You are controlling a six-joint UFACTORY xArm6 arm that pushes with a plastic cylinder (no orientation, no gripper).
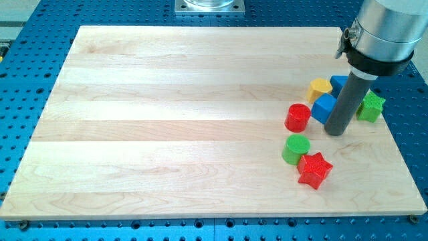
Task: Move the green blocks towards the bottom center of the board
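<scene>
Rod end, my tip (337, 131), has no jaws; it stands between the blue cube (324, 108) and green star (370, 106). Upright green cylinder (295, 148) touches the red star (314, 169) lower right.

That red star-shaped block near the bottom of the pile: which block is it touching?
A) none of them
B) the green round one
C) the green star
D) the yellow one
B: the red star sits right against the lower right side of the green cylinder, while the yellow block and the green star lie well above it, toward the view's top.
</scene>
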